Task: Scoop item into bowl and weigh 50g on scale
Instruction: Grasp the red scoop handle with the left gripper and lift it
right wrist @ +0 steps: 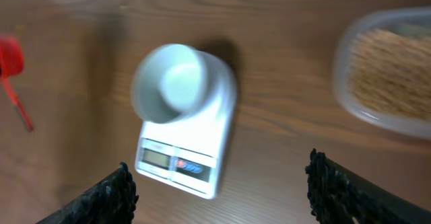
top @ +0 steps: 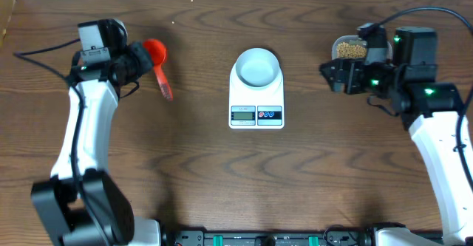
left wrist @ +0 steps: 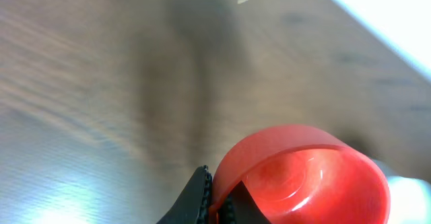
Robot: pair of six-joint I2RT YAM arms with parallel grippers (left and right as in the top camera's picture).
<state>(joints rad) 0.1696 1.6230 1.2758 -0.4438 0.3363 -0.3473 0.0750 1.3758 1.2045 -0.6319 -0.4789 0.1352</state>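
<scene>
The beans lie in a clear container at the table's far right, just beside the right gripper, whose fingers stand wide apart with nothing between them. The white bowl sits on the scale at mid-table, well apart from both arms and with no beans showing in it. Far left, the left gripper is closed on the rim of a red scoop, its handle pointing toward the near edge.
</scene>
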